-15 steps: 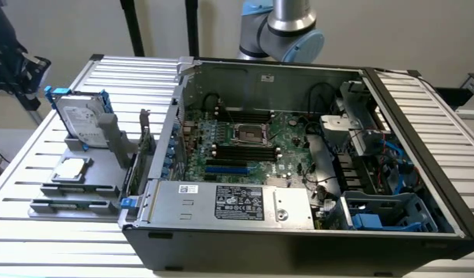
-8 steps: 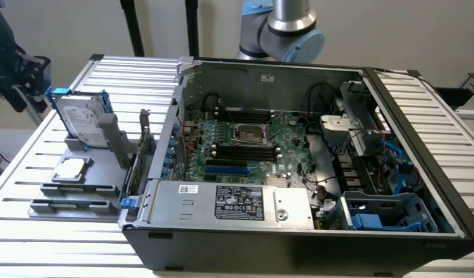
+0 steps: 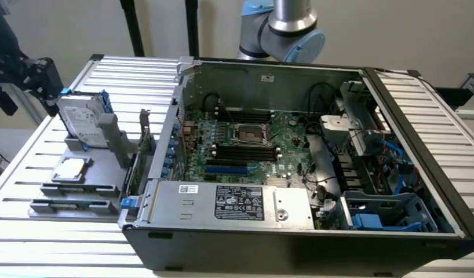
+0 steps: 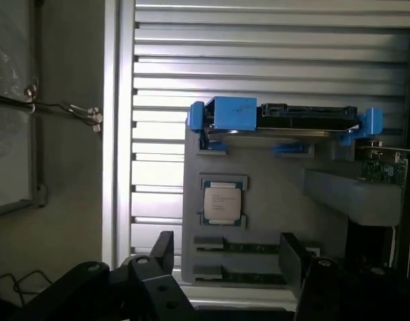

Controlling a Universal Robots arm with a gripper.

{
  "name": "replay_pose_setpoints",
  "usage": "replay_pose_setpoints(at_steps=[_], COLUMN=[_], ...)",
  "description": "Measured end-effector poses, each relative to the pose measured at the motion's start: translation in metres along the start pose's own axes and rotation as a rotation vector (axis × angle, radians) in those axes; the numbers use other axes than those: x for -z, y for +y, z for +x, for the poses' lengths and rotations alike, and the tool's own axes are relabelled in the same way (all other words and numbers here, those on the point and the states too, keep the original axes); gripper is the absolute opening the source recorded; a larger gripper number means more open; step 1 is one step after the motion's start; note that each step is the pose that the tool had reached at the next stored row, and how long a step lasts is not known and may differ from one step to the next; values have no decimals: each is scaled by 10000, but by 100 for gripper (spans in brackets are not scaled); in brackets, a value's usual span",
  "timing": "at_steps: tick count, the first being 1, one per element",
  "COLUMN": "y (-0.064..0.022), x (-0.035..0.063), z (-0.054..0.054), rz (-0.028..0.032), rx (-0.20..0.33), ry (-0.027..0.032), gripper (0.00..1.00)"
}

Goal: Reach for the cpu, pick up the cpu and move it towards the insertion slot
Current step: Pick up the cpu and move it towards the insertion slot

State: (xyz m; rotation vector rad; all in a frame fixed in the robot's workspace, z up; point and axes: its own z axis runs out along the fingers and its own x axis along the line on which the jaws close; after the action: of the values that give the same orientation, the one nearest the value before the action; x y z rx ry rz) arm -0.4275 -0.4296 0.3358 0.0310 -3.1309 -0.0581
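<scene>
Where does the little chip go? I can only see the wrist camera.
Observer: Into the socket, on the green board inside the open computer case, to the exterior view's right of the chip.
Operator: What does it look like?
Observer: A square with a shiny metal frame and a dark centre.
Operator: Is anything in the way?
Observer: The case's side wall stands between the chip's grey tray and the socket.
</scene>
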Motion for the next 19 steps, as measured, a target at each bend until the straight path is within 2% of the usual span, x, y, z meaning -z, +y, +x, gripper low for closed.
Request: replay_pose_setpoints(at_steps=[1,2,19], y=[-1,0,-28], x=[-19,-37,-344], z=[-6,-9,-22], rz=[-1,-1,0], rx=[0,-2,0], ry=[-1,-1,1], gripper=[71,77,77])
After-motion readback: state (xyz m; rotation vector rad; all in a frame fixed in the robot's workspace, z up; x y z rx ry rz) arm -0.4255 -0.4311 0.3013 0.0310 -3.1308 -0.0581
